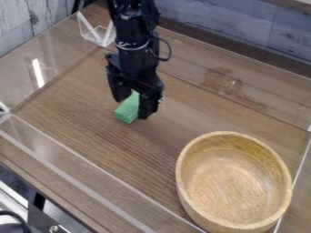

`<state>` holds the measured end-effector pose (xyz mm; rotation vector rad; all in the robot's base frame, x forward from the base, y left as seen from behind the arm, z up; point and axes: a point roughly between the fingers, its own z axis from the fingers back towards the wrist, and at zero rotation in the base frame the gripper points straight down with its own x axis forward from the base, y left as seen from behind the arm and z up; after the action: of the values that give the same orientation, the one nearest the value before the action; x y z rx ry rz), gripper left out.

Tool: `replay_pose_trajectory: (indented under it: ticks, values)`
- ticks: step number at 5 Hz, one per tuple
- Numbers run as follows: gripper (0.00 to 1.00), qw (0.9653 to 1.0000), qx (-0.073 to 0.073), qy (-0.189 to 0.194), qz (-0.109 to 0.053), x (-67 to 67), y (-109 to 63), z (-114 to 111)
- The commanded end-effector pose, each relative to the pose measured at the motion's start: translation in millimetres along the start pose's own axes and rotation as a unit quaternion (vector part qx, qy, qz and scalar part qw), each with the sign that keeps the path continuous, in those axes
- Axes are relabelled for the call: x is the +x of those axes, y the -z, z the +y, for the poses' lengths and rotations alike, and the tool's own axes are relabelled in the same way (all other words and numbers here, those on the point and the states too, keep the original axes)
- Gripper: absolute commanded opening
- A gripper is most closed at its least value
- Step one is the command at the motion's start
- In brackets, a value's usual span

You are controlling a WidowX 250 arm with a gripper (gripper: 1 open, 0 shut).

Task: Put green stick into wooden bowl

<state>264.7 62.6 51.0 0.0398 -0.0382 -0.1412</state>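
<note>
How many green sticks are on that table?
1. The green stick lies on the wooden table, between the open gripper's fingers, left of the wooden bowl. None seems hidden.

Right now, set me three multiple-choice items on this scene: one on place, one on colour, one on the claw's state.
1. Where is the wooden bowl?
A. lower right of the table
B. top left
C. under the claw

2. What colour is the stick?
A. red
B. green
C. blue

3. How is the claw?
A. shut on the bowl
B. open, astride the stick
C. out of view

Answers: 1 A, the bowl sits near the lower right corner. 2 B, the bar is bright green. 3 B, its fingers stand apart on either side of the stick.
</note>
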Motion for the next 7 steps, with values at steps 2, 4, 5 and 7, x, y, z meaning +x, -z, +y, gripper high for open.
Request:
replay_pose_trajectory:
  ticks: [2,4,5,7]
  values:
    - [1.0,0.9998,0.003,-0.006,-0.021,10.8,-2.0,-1]
    - [1.0,0.9995,0.004,-0.016,-0.028,16.4,-0.3,4]
    - [1.0,0.9992,0.005,-0.021,-0.032,18.7,-0.7,8]
    - [1.0,0.999,0.008,-0.028,-0.034,19.9,1.7,14]
